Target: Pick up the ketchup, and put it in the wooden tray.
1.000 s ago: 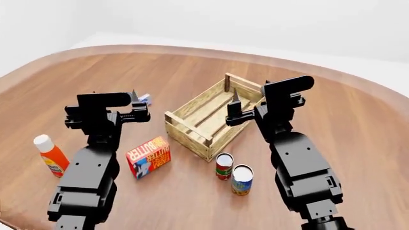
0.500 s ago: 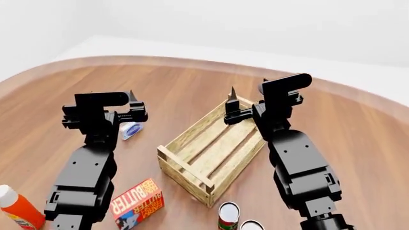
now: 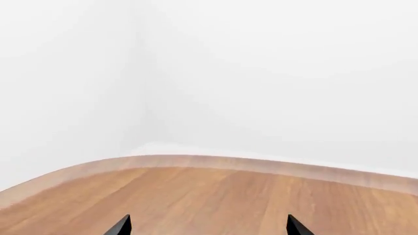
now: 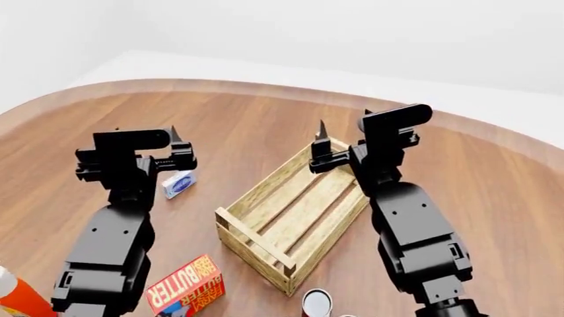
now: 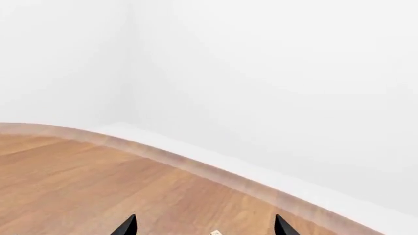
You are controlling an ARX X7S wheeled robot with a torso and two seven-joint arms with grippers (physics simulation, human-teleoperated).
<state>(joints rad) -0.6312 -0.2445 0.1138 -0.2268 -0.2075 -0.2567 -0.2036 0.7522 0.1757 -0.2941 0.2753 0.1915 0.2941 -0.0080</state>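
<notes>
- Pale-wood wooden tray (image 4: 291, 221) sits mid-worktop (image 4: 264, 125), between 2 raised arms.
- Ketchup (image 4: 18, 300) stands at the head view's lower-left corner, well apart from the tray.
- Left pincer (image 3: 205, 227) and right pincer (image 5: 203, 226) gape wide, holding nothing.

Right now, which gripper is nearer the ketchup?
Left. The left gripper is up-table from the ketchup on the same side; the right gripper hangs over the wooden tray, farther off.

Butter box (image 4: 185, 290), can (image 4: 316, 302), small white-blue box (image 4: 178, 184), table (image 4: 255, 132).
</notes>
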